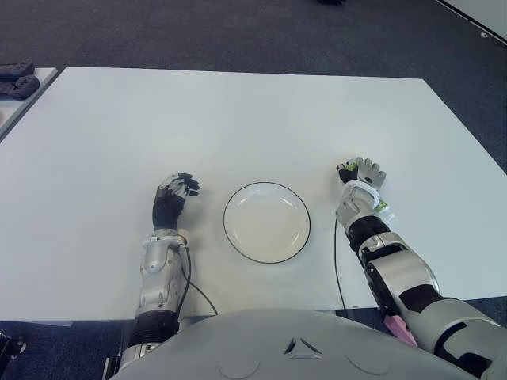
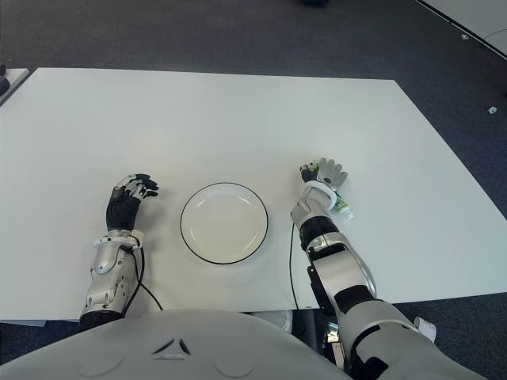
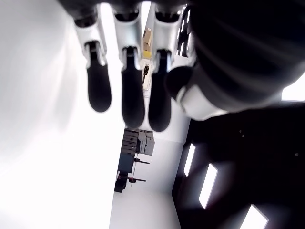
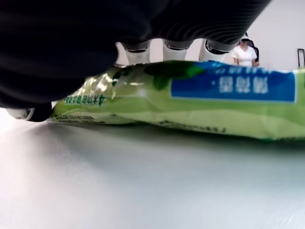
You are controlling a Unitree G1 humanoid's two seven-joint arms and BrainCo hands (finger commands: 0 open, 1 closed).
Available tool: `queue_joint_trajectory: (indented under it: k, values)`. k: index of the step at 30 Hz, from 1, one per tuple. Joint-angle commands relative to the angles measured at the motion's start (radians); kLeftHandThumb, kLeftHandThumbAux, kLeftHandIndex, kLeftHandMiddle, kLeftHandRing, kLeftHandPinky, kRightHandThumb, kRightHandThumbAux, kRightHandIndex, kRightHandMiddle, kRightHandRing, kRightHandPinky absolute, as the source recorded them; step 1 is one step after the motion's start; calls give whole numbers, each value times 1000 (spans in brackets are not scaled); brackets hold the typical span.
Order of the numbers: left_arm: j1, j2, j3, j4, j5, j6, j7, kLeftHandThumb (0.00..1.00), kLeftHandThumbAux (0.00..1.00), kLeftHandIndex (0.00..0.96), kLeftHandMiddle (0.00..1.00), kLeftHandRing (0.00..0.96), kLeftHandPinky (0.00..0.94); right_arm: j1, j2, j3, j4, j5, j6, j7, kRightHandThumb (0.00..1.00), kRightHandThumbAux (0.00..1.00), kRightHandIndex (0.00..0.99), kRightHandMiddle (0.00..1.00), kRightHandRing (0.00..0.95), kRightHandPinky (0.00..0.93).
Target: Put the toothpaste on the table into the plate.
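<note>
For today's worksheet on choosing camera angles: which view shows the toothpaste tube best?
The right wrist view: the toothpaste tube fills the frame, green with a blue label, lying on the table under the right hand's fingers. Both eye views show only its ends poking out beneath the right hand, right of the plate. The left wrist view misses it.

White table (image 1: 238, 119), dk carpet floor (image 1: 238, 36) behind.

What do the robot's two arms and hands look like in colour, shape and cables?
Both arms have silver-grey shells with black joints. The left hand is black with silver knuckles; the right hand is light grey. A thin black cable runs along each forearm.
</note>
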Motion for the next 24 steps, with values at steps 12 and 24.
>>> queue_joint_trajectory:
  k: [12, 24]
  values:
    - [25, -6, 10, 6, -13, 14, 13, 707, 726, 428, 510, 497, 472, 141, -4, 107, -120, -29, 154, 49, 532, 160, 0, 0, 0, 0]
    - [33, -4, 13, -5, -23, 25, 10, 708, 726, 429, 504, 501, 472, 241, -48, 192, -289, -80, 236, 160, 517, 179, 0, 0, 0, 0]
